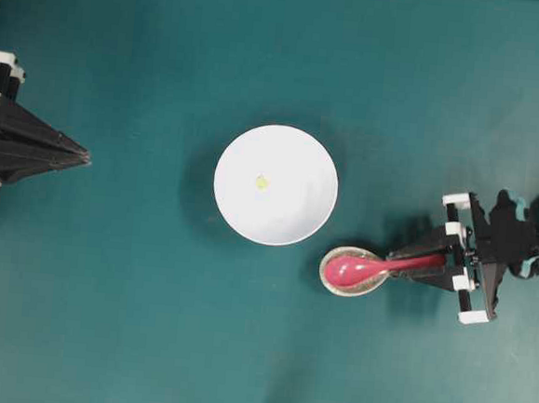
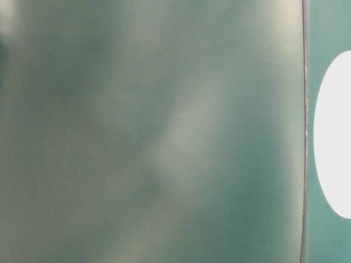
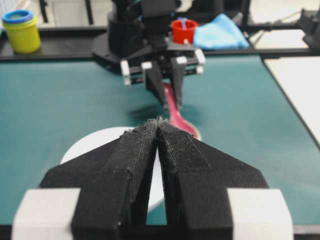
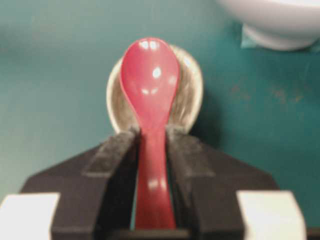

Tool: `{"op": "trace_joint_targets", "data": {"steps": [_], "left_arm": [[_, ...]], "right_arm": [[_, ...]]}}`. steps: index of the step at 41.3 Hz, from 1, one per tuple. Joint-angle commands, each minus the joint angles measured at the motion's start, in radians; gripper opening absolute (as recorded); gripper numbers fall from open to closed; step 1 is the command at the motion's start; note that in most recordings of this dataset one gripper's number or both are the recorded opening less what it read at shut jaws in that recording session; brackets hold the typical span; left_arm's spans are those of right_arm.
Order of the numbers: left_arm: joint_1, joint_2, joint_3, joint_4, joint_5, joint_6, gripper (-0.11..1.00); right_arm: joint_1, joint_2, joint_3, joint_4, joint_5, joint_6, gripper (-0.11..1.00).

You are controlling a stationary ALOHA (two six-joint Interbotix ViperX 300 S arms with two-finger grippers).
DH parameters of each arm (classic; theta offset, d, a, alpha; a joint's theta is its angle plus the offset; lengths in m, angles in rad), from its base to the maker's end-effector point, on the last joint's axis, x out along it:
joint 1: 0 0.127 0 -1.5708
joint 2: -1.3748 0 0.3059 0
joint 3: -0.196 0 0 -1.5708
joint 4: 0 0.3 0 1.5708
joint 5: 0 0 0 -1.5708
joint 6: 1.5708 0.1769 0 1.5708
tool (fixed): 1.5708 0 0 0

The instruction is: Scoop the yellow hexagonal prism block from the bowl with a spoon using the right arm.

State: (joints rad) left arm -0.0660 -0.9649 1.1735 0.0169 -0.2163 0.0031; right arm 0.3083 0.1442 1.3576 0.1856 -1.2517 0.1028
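right gripper (image 4: 152, 145): jaws clamped on one spoon (image 4: 150, 90) handle | scoop in one speckled rest (image 4: 190, 95) | one bowl (image 1: 275, 185) beyond: one yellow block (image 1: 262, 182) inside | left gripper (image 3: 158, 124): jaws closed, empty | one bench (image 1: 101, 319)

right arm (image 1: 504, 241): black | fittings: white | pads: teal | fingers (image 4: 117, 172): pointed

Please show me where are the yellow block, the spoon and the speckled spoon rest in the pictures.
yellow block (image 1: 262, 182): overhead view, its middle, inside the white bowl.
spoon (image 4: 150, 75): right wrist view, middle of the red scoop.
speckled spoon rest (image 4: 192, 92): right wrist view, right rim beside the scoop.
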Motion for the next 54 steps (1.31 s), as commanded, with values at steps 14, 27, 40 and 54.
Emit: {"op": "trace_joint_targets", "data": {"steps": [14,27,40,54], "left_arm": [[-0.002,0.005,-0.025,0.002,-0.023,0.005,0.07],[-0.002,0.005,-0.025,0.0,-0.028,0.005,0.07],[-0.002,0.008,-0.023,0.0,-0.028,0.005,0.07],[-0.003,0.008,-0.021,0.0,-0.028,0.005,0.07]], "right_arm": [[-0.049,-0.331,-0.041,0.029,0.322,-0.02,0.26],[-0.175,-0.591,-0.184,0.026,0.836,-0.064,0.25],[-0.255,-0.657,-0.324,0.025,1.154,-0.061,0.25],[-0.324,-0.643,-0.419,0.028,1.246,-0.054,0.25]]}}
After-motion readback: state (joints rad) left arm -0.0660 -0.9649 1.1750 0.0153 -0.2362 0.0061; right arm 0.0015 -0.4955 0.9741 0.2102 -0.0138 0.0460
